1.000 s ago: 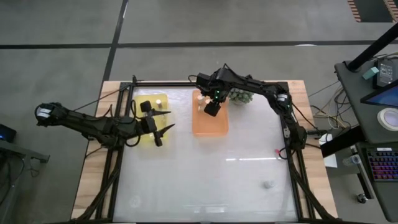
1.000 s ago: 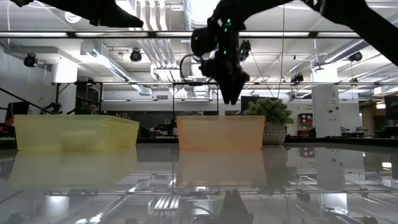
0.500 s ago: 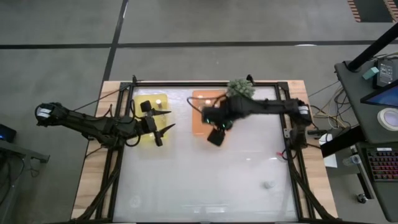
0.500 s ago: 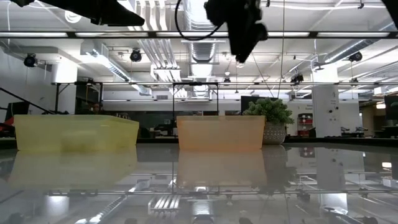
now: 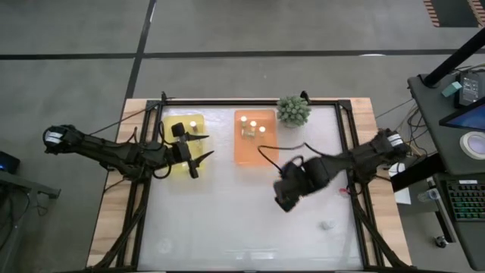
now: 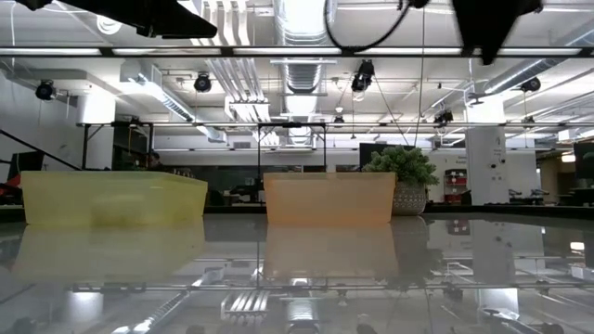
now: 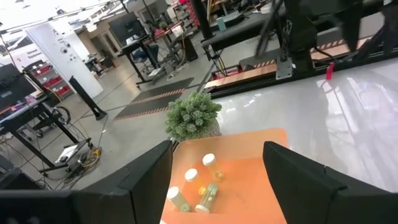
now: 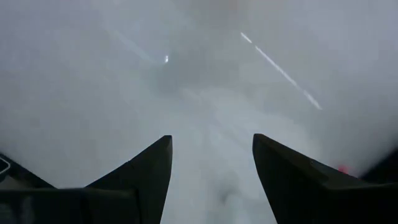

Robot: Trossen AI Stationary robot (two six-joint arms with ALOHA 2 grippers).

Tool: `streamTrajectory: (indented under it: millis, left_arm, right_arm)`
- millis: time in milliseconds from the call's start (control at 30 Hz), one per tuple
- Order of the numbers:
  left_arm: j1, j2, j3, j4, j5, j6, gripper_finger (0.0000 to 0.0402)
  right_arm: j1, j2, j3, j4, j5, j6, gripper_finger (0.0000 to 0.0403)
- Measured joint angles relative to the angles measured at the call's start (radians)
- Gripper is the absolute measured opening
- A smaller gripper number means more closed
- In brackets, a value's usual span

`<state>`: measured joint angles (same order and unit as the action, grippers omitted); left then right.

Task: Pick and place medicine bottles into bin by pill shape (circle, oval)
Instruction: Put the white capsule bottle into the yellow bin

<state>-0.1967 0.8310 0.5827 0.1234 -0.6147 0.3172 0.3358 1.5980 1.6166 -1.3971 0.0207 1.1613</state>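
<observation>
While both arms hang above the bench (image 5: 250, 227), here is what you can read off the views.

Left gripper (image 5: 198, 156): it hovers over the yellow bin (image 5: 176, 165) at the bench's left rear; you see its jaws spread wide in the left wrist view, with nothing between them.

Right gripper (image 5: 283, 199): it sits over bare bench near the middle, forward of the orange bin (image 5: 255, 152) and well apart from it; in the right wrist view your jaws stand apart and empty, over blank white surface.

Medicine bottles in the orange bin (image 7: 208, 162): you can count four from the left wrist view, white-capped, clustered at the bin's rear; at least one lies on its side.

Medicine bottle in the yellow bin (image 5: 194, 123): one white cap shows at the rear corner, beside the left arm.

Loose medicine bottle (image 5: 326, 224): a small pale one rests on the bench toward the front right, apart from the right gripper.

Plant ball (image 5: 293, 110): spiky green, just beside the orange bin's right rear corner.

Low view: you see both bins (image 6: 327, 199) side by side, the plant to their right.
</observation>
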Motion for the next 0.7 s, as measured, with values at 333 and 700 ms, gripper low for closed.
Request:
streamTrajectory:
  millis: [333,700]
  left_arm:
    - [0.0,0.0,0.0,0.001,0.0,0.0,0.0235]
    - [0.0,0.0,0.0,0.003,0.0,-0.015,0.0235]
  right_arm:
    - [0.237,-0.045,-0.141,0.028,-0.065,0.435,0.0216]
    - [0.409,-0.046,-0.209,0.043,-0.081,0.682,0.0289]
